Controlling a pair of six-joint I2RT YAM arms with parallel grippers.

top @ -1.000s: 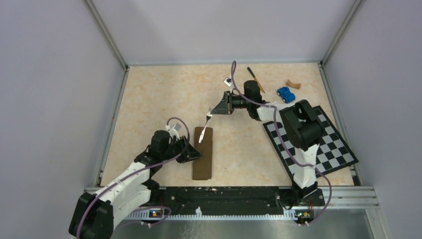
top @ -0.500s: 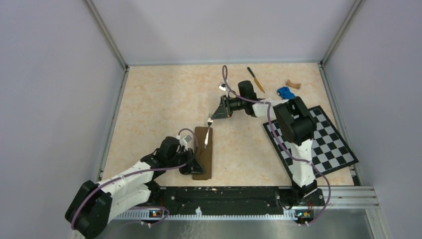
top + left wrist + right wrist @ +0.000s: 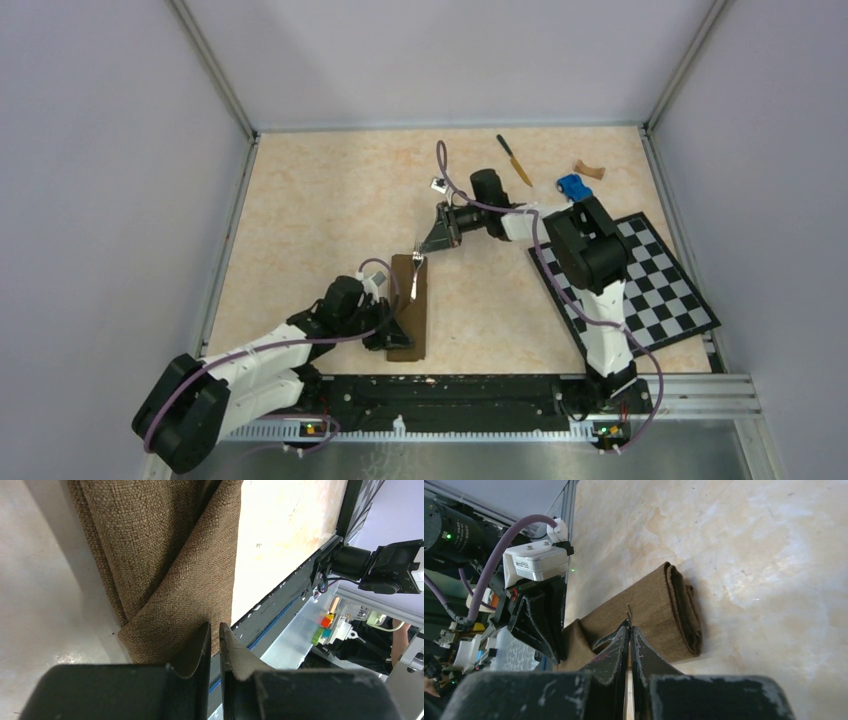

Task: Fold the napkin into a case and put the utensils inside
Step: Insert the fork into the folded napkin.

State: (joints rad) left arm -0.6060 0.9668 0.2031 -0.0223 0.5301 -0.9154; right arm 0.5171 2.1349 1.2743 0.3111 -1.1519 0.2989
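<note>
The case point(image 3: 414, 322) is already folded, lying lower centre. The left tool point(image 3: 388, 331) pinches its lower edge; the right tool point(image 3: 424, 252) grips the fork point(image 3: 413, 280) over its upper end. The knife point(image 3: 514, 160) lies untouched, upper right.

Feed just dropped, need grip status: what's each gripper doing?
Left gripper: closed on the case edge.
Right gripper: closed, holding the fork.

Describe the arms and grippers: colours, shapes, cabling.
Left arm and right arm: white links, bulky black joints, a purple cable looped along each. Left gripper and right gripper: black, tapered wedge fingers, scuffed. White camera box on the left wrist.
</note>
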